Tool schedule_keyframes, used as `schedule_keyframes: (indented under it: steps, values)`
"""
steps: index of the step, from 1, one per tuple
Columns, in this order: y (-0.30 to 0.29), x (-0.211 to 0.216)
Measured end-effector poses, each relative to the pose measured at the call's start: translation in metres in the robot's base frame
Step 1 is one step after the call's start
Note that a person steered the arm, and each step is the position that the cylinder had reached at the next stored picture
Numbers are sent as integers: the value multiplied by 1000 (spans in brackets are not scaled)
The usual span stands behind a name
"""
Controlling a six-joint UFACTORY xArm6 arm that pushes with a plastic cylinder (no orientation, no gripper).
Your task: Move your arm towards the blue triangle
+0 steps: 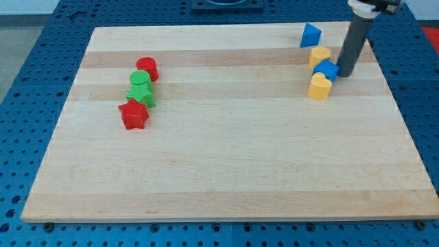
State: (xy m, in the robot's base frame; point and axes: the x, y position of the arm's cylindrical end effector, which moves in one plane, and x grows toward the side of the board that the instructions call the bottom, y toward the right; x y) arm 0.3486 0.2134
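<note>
1. The arm carried no claw, so there was no open or closed state to tell; it ended in a dark rod [355, 42] coming down from the view's top right.
2. My tip [345, 74] rested on the board [226, 165] at the view's right, touching or just beside the right edge of the blue cube [326, 69].
3. The blue triangle [311, 36] sat near the board's top edge, above and to the left of my tip, clearly apart from it.
4. Below the triangle lay a yellow block [319, 55], its shape hard to make out, with the blue cube just under it.
5. A yellow heart [319, 86] touched the blue cube's lower left side, ending that short column.
6. At the view's left, well apart from the tip, four blocks formed a slanting row.
7. A red cylinder [147, 68] headed that row, with a green round block [140, 80] just below it.
8. A green block [143, 96] of unclear shape followed, and a red star [134, 114] closed the row at the lower left.
</note>
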Motion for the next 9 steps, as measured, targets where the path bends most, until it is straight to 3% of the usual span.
schedule_keyframes:
  steps: [2, 3, 5, 7, 9]
  values:
    - [-8, 0]
    - [22, -3]
    - [83, -55]
    - [83, -147]
    - [40, -154]
